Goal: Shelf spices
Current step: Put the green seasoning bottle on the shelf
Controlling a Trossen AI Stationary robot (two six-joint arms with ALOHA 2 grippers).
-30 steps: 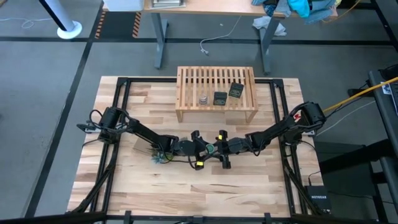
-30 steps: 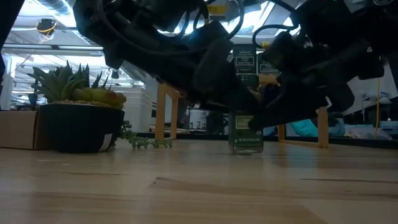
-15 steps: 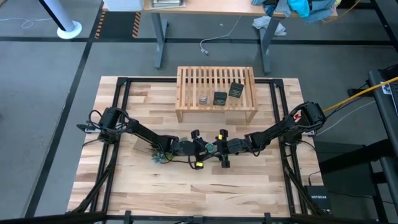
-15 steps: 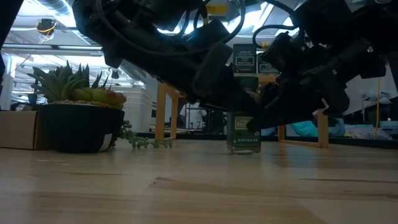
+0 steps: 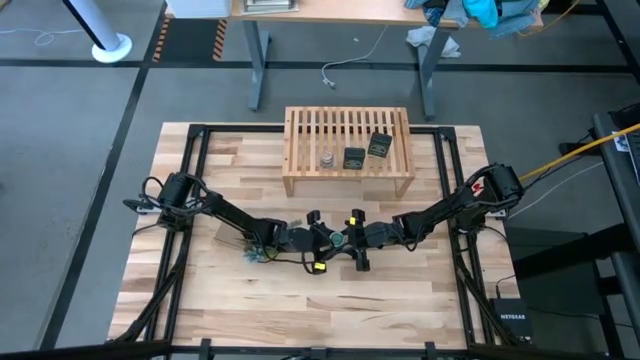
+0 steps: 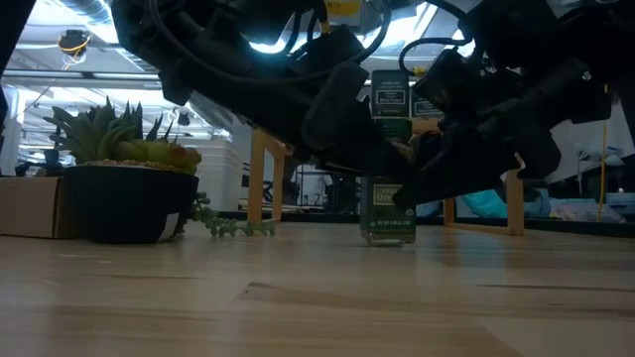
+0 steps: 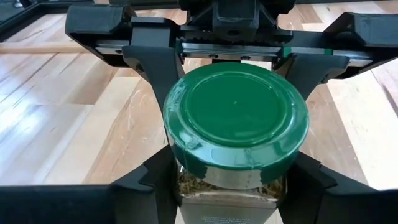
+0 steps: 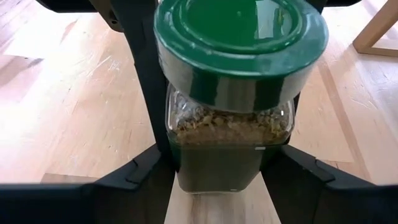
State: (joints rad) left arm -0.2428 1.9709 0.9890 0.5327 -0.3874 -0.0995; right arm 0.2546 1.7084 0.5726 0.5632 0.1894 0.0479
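I am the robot, and both my arms meet low over the middle of the table (image 5: 400, 320), in front of the shelf (image 5: 348, 150). Between them stands the green-capped jar (image 5: 338, 240), its base on the wood. My left gripper (image 5: 322, 240) has its fingers pressed against the jar's glass sides, just under the cap. My right gripper (image 5: 355, 241) comes from the opposite side, and its fingers also flank the glass closely; they look clamped on it too.

The shelf's slatted top already holds two tins (image 5: 366, 151) and a tiny pale jar (image 5: 326, 158), close together around its middle. A potted plant (image 6: 124, 188) sits near my left arm.

I judge the main risk to be the doubled hold. If both arms move without agreeing, the jar could be twisted, tipped or dropped. If one side lets go carelessly, its fingers may drag the jar sideways. Glass is smooth, so a light grip could let it slide when lifted. Later, setting it down on the slats, its base might catch a gap and lean, or nudge the tins.
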